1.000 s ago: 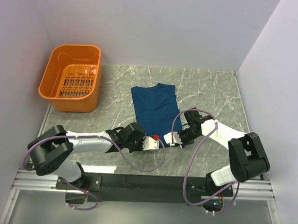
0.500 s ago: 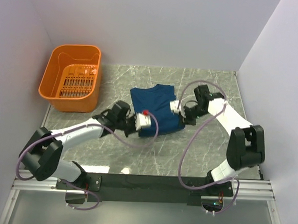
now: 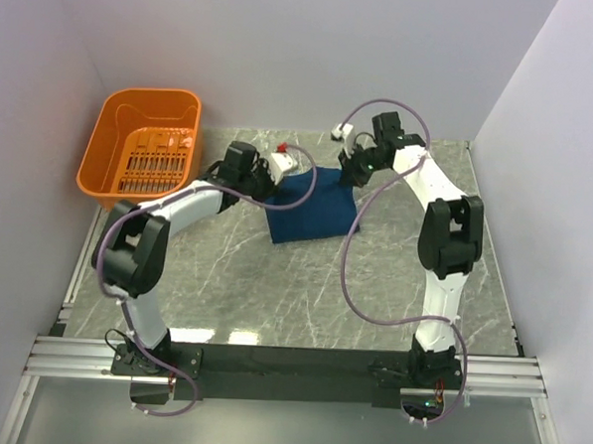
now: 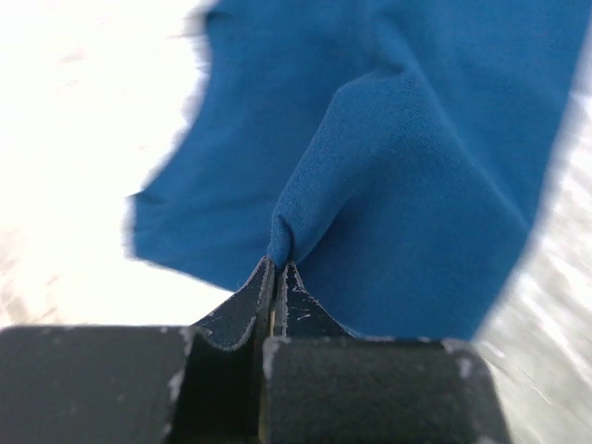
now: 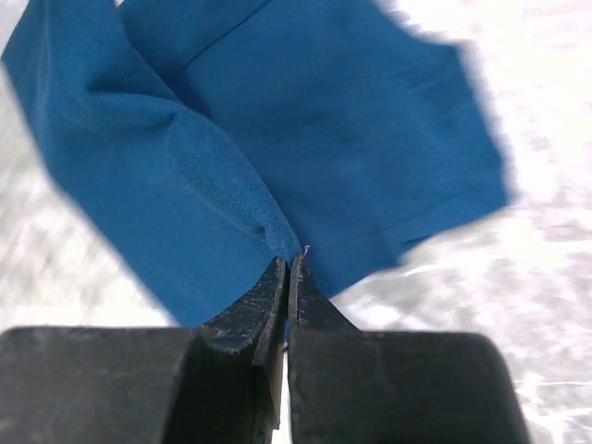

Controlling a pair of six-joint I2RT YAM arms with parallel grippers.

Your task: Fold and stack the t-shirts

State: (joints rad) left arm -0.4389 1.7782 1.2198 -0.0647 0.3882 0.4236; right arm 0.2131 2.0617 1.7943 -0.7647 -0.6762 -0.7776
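Scene: 2 arms are reaching to the far side of the marble table (image 3: pixel 303 292), working 1 dark blue t-shirt (image 3: pixel 312 218); an orange basket (image 3: pixel 143 206) is sitting well off to the left arm's side.

Left gripper (image 4: pixel 277 266): its jaws are pinching shut on a peak of the t-shirt's fabric, with no gap showing between them. The cloth is falling away ahead of the tips and to their right.

Right gripper (image 5: pixel 288 262): its jaws are likewise clamping tight on a gathered fold of the t-shirt, the rest spreading out ahead of the tips and to their left.

T-shirt: it is hanging from both pairs of jaws at its far edge and sloping down to the table on the near side, partly doubled over itself. No chest print is showing.

Step in hand: this is looking like the middle of a fold, with 2 pinched points being carried over the layer beneath. Only 1 shirt is showing, so stacking is not yet under way.

Next move: the job is probably calling for both arms to lower together, laying the held edge square on the layer below, then parting both jaws at once and lifting straight off so that nothing is dragging the fold askew.
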